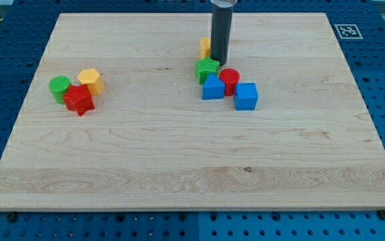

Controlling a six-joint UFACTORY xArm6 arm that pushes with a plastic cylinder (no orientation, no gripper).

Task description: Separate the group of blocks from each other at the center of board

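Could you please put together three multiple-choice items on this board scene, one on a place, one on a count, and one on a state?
1. Where is my tip relative to the centre cluster?
A. At the cluster's upper edge, beside the green star block
B. Beside the left group
C. At the board's bottom edge

2. How many blue blocks lie on the board?
A. One
B. Two
C. Three

3. What is the state of the red round block?
A. Standing alone, clear of all blocks
B. Stacked on top of the yellow block
C. Packed between the two blue blocks

Answers: 1 A, the rod ends next to the green star block, with a yellow block just behind it. 2 B, a blue block and a blue cube show. 3 C, it sits in the gap between them, seemingly touching.
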